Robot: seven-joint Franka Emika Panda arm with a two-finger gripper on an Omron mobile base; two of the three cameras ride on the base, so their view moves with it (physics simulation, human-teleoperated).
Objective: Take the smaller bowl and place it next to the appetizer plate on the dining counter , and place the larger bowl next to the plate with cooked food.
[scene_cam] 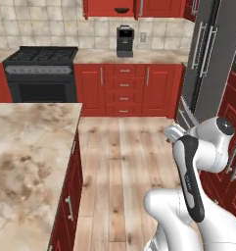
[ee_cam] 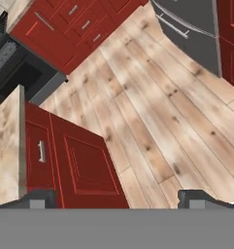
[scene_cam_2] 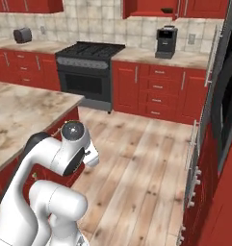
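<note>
Beside one dining counter (scene_cam: 31,147), one gripper (ee_cam: 116,198)

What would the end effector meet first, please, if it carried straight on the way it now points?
Probably the wooden floor: the open end effector looks down at bare planks, beside the dining counter and its red cabinet base, though depth is unclear.

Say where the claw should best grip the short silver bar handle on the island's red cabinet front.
Probably mid-bar on the short silver bar handle, the open claw coming square-on to the red cabinet front, one finger each side: it is a slim straight bar.
</note>
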